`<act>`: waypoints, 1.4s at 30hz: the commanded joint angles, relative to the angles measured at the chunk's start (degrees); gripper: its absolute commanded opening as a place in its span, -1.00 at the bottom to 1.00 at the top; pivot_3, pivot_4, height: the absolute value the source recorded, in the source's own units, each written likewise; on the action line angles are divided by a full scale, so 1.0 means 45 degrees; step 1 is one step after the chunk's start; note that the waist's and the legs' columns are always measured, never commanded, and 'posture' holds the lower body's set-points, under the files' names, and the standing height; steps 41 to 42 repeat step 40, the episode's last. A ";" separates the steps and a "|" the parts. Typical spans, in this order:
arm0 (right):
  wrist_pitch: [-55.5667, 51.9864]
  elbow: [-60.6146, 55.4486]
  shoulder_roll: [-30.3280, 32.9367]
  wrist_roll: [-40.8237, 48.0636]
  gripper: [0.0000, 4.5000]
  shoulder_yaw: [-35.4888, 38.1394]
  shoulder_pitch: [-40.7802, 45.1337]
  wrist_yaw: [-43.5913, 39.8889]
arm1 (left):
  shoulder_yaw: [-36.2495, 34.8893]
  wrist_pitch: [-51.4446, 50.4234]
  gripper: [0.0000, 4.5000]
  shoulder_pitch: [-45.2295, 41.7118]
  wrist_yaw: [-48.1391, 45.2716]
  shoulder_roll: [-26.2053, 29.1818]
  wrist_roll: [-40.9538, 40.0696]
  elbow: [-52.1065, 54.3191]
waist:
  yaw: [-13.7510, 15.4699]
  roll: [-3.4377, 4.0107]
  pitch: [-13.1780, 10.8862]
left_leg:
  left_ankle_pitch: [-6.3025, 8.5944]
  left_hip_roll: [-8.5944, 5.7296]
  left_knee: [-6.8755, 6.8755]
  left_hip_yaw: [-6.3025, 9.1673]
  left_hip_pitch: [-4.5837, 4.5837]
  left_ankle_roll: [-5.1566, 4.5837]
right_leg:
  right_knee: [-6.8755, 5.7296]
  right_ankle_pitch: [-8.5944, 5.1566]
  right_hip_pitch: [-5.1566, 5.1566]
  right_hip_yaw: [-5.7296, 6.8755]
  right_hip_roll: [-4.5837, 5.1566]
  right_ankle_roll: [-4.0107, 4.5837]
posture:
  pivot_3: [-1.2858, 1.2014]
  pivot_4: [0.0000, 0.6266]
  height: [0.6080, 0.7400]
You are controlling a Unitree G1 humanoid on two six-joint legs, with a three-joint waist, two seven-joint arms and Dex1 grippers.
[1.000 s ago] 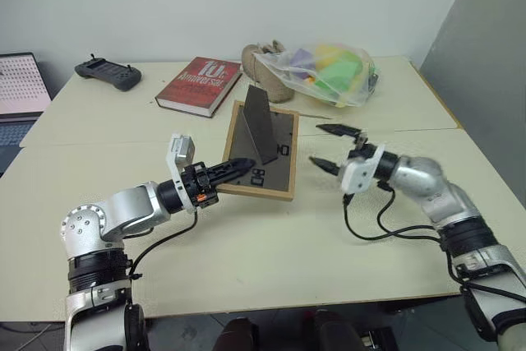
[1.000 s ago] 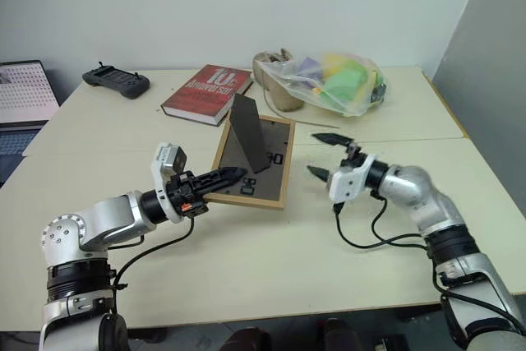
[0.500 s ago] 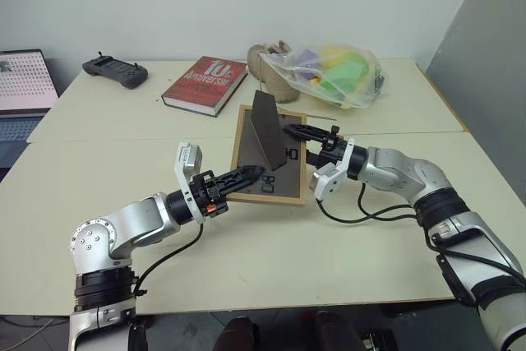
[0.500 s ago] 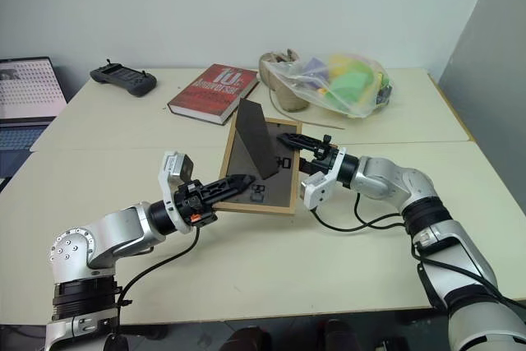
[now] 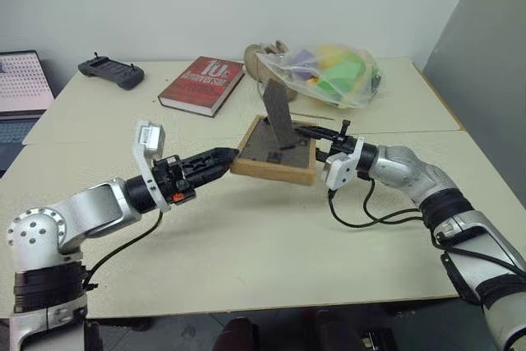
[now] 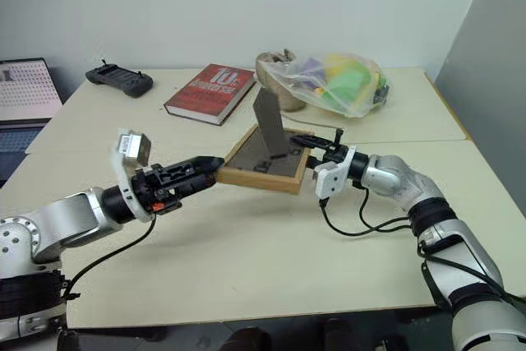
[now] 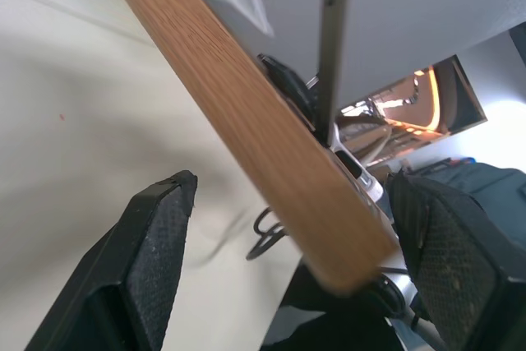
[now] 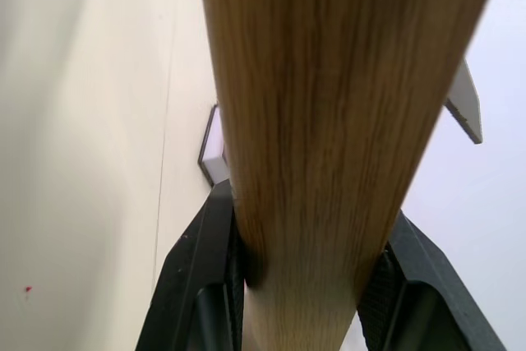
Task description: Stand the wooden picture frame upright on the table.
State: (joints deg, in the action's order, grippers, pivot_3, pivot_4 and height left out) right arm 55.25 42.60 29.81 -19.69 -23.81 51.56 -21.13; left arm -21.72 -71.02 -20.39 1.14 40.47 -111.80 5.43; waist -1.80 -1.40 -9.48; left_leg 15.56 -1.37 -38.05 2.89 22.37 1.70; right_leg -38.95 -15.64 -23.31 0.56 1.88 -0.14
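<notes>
**A:** Since half a second ago the wooden picture frame (image 5: 275, 149) has tipped flatter in the air: it was held up steeply tilted with the back panel facing the camera, now it's nearer level, near edge facing the camera. Left fingers were pinched together at its near-left corner, now they're spread.

**B:** Who has it?

**A:** The right gripper (image 6: 316, 147). Its fingers are clamped on the frame's right-hand wooden edge; in the right wrist view the border (image 8: 329, 121) sits pinched between both black pads (image 8: 209, 277).

**B:** And the left?

**A:** The left gripper (image 5: 218, 159) sits at the frame's left corner with the fingers apart. In the left wrist view the wooden edge (image 7: 246, 121) runs diagonally between the two pads (image 7: 156, 260), with a gap on each side. Not gripping. Can't tell from the head views if a tip brushes the corner.

**B:** Frame position?

**A:** Mid-table, just in front of the seam, held between the two arms. Easel stand (image 5: 278, 114) is swung out from the dark back panel and sticks upward. The frame is clear of the tabletop.

**B:** Surroundings?

**A:** Red book (image 5: 201, 84) behind the frame to the left, well apart. Clear plastic bag (image 5: 329, 76) with coloured contents behind to the right, beige object (image 5: 261, 57) next to it. Black handheld controller (image 5: 111, 71) at the far left, laptop screen (image 5: 20, 80) at the left edge.
</notes>
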 commanded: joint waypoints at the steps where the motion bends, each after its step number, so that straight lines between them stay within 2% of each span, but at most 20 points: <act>1: -0.9593 -0.3292 -0.1539 0.8613 -0.41 0.1323 -0.0825 -0.6944 | 0.0247 0.1214 0.99 0.1446 -0.0645 0.1965 0.5659 0.4324 | -0.0090 -0.0141 0.0001 | 0.0000 0.0044 -0.0001 0.0033 -0.0002 0.0000 | 0.0005 -0.0004 0.0002 0.0012 -0.0041 0.0011 | 0.03 -0.52 1.00; 2: -1.1070 -0.3469 -0.1786 0.9302 -0.41 0.1531 -0.0710 -0.7416 | 0.0647 0.2075 1.00 0.1807 -0.0849 0.2045 0.7177 0.5060 | -0.0075 -0.0042 -0.0042 | 0.0001 0.0064 -0.0007 0.0055 -0.0009 0.0000 | 0.0014 0.0003 0.0014 0.0003 -0.0062 0.0026 | 0.03 -0.52 1.00; 4: -1.2958 -0.2987 -0.2467 0.9721 -0.42 0.1891 -0.0196 -0.7717 | 0.1632 0.3986 1.00 0.2827 -0.1668 0.2192 1.0248 0.6549 | 0.0007 0.0025 -0.0065 | 0.0002 0.0012 0.0025 0.0045 -0.0024 -0.0002 | 0.0013 0.0004 0.0004 -0.0020 -0.0024 0.0026 | 0.03 -0.52 1.00; 8: -1.4098 -0.0724 -0.3687 0.9385 -0.42 0.2422 0.0961 -0.7719 | 0.2987 0.6963 1.00 0.4824 -0.2081 0.1444 1.4482 0.7573 | 0.0061 0.0035 -0.0072 | 0.0007 0.0009 0.0046 0.0041 0.0000 -0.0003 | -0.0003 0.0001 -0.0034 -0.0004 -0.0027 0.0032 | 0.03 -0.52 1.00; 10: -1.4432 0.0634 -0.4158 0.9174 -0.42 0.2676 0.1448 -0.7859 | 0.3394 0.8020 1.00 0.5775 -0.2201 0.0946 1.5868 0.7867 | 0.0065 0.0033 -0.0072 | 0.0009 0.0007 0.0047 0.0028 -0.0002 -0.0006 | -0.0001 0.0001 -0.0036 -0.0013 -0.0027 0.0032 | 0.03 -0.52 1.00; 14: -1.4290 0.2838 -0.4707 0.8382 -0.42 0.2833 0.1927 -0.8265 | 0.3580 0.9123 1.00 0.7092 -0.2053 -0.0485 1.7108 0.8057 | 0.0184 0.0034 -0.0070 | 0.0040 0.0007 0.0040 0.0012 0.0018 -0.0060 | 0.0011 0.0002 -0.0037 -0.0007 -0.0015 0.0030 | 0.03 -0.52 1.00; 20: -1.3732 0.4515 -0.5090 0.7495 -0.42 0.3158 0.1984 -0.8284 | 0.3369 0.9300 1.00 0.7446 -0.2200 -0.1474 1.7741 0.7998 | 0.0223 0.0032 -0.0068 | 0.0053 0.0005 0.0033 0.0010 0.0010 -0.0083 | -0.0012 0.0003 -0.0035 0.0005 -0.0006 0.0027 | 0.03 -0.52 1.00; 21: -1.3647 0.4590 -0.5105 0.7379 -0.11 0.3196 0.1935 -0.8319 | 0.3310 0.9236 1.00 0.7353 -0.2265 -0.1528 1.7728 0.7956 | 0.0220 0.0032 -0.0068 | 0.0053 0.0005 0.0033 0.0011 0.0005 -0.0084 | -0.0015 0.0003 -0.0031 0.0006 -0.0007 0.0027 | 0.03 -0.52 1.00; 22: -1.3565 0.4625 -0.5106 0.7262 -0.07 0.3240 0.1889 -0.8363 | 0.3263 0.9170 1.00 0.7275 -0.2318 -0.1578 1.7726 0.7937 | 0.0223 0.0031 -0.0068 | 0.0053 0.0006 0.0034 0.0013 0.0001 -0.0084 | -0.0016 0.0003 -0.0025 0.0008 -0.0008 0.0027 | 0.03 -0.52 1.00; 29: -1.3421 0.3631 -0.4589 0.6788 0.66 0.3490 0.1313 -0.8625 | 0.2603 0.8497 1.00 0.6303 -0.3060 -0.1425 1.7270 0.7290 | 0.0220 0.0031 -0.0068 | 0.0053 0.0006 0.0032 0.0016 0.0004 -0.0084 | -0.0015 0.0003 -0.0024 0.0014 -0.0010 0.0027 | 0.03 -0.52 1.00; 32: -1.3847 0.1607 -0.3451 0.6560 0.98 0.3477 0.0169 -0.8652 | 0.1959 0.7761 1.00 0.5092 -0.3591 -0.0926 1.6821 0.6129 | 0.0324 0.0030 -0.0069 | 0.0053 0.0005 0.0024 0.0023 0.0008 -0.0085 | -0.0011 0.0003 -0.0018 0.0023 -0.0010 0.0025 | 0.03 -0.52 1.00; 34: -1.4151 0.0430 -0.2903 0.6368 0.98 0.3448 -0.0413 -0.8477 | 0.1783 0.7360 1.00 0.4612 -0.3993 -0.0597 1.6686 0.5678 | 0.0352 0.0030 -0.0068 | 0.0053 0.0004 0.0020 0.0029 0.0012 -0.0085 | -0.0012 0.0003 -0.0015 0.0030 -0.0012 0.0023 | 0.03 -0.52 1.00; 36: -1.4634 -0.1933 -0.1735 0.6539 0.98 0.3685 -0.1333 -0.8774 | 0.1342 0.6891 1.00 0.3686 -0.4796 0.0012 1.6208 0.4739 | 0.0359 0.0031 -0.0069 | 0.0053 0.0004 0.0020 0.0022 0.0010 -0.0085 | -0.0009 0.0003 -0.0015 0.0023 -0.0012 0.0021 | 0.03 -0.52 1.00; 40: -1.7594 -0.6481 -0.0138 0.8364 0.98 0.4359 -0.2401 -0.9769 | 0.1019 0.6455 1.00 0.2478 -0.6741 0.1504 1.5989 0.3098 | 0.0366 0.0031 -0.0072 | 0.0053 0.0008 0.0021 0.0035 0.0036 -0.0085 | -0.0012 0.0002 -0.0037 0.0037 -0.0018 0.0021 | 0.03 -0.52 1.00; 42: -1.7594 -0.6481 -0.0138 0.8364 0.98 0.4359 -0.2401 -0.9769 | 0.1019 0.6455 1.00 0.2478 -0.6741 0.1504 1.5989 0.3098 | 0.0366 0.0031 -0.0072 | 0.0053 0.0008 0.0021 0.0035 0.0036 -0.0085 | -0.0012 0.0002 -0.0037 0.0037 -0.0018 0.0021 | 0.03 -0.52 1.00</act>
